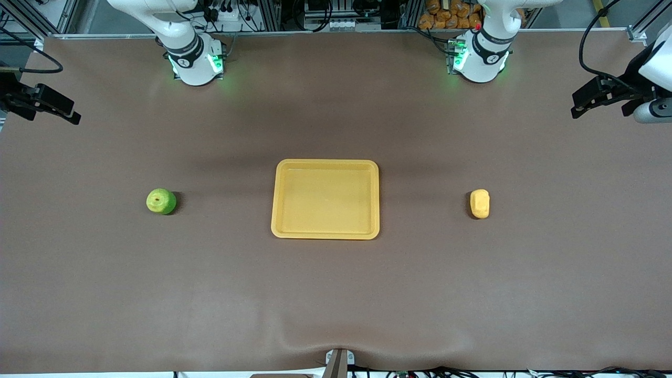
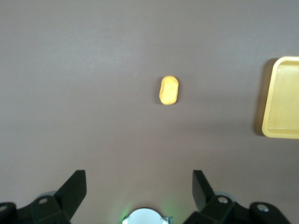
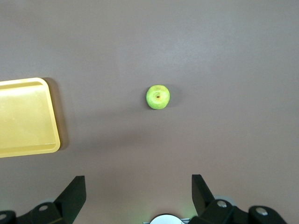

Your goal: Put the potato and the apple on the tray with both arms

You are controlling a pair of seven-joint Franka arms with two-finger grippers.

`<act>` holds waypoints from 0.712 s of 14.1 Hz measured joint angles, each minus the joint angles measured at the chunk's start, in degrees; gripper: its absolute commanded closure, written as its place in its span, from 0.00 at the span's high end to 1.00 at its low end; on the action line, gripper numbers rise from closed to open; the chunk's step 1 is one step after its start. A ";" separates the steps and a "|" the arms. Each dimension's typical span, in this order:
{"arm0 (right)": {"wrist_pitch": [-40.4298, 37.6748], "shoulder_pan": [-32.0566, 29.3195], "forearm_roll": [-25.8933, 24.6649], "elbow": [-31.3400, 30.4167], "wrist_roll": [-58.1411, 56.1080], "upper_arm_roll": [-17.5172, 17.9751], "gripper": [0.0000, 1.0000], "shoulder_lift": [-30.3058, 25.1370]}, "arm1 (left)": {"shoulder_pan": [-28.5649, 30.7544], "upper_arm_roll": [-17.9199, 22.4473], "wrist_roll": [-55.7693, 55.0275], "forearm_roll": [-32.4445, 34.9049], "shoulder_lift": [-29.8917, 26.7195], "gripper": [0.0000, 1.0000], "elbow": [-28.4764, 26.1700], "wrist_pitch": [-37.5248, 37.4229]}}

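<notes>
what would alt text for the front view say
A yellow-orange tray sits empty mid-table, with a green apple toward the right arm's end and a potato toward the left arm's end. Both arms wait, each open hand raised at a table end: left hand, right hand.

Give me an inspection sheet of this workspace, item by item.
Surface: brown table cover, rumpled at the edge nearest the front camera.
Job's things: tray at mid-table, nothing on it; apple toward the right arm's end; potato toward the left arm's end.
Clutter: nothing seen.
Grippers: left gripper open, high above the potato; right gripper open, high above the apple.
Cables: black cable looping to the left arm.
Surroundings: orange items off the table by the left arm's base.
</notes>
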 measured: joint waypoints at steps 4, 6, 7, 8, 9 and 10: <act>-0.01 0.03 0.00 0.00 -0.01 0.04 1.00 0.07 | -0.01 -0.03 0.40 0.00 0.22 1.00 0.00 -0.98; -0.01 0.03 0.00 0.00 -0.01 0.04 1.00 0.07 | -0.01 -0.04 0.40 0.00 0.36 1.00 0.00 -1.06; -0.01 0.03 0.00 0.00 -0.01 0.04 1.00 0.07 | -0.01 -0.04 0.40 0.00 0.46 1.00 -0.03 -1.15; -0.01 0.03 0.00 0.00 -0.01 0.04 1.00 0.08 | -0.01 -0.04 0.40 0.00 0.57 1.00 -0.08 -1.24; -0.01 0.03 0.00 0.00 -0.01 0.04 1.00 0.10 | -0.01 -0.04 0.41 0.00 0.70 1.00 -0.16 -1.33; 0.00 0.03 0.00 0.00 -0.01 0.04 1.00 0.16 | -0.01 -0.04 0.43 0.00 0.80 1.00 -0.34 -1.39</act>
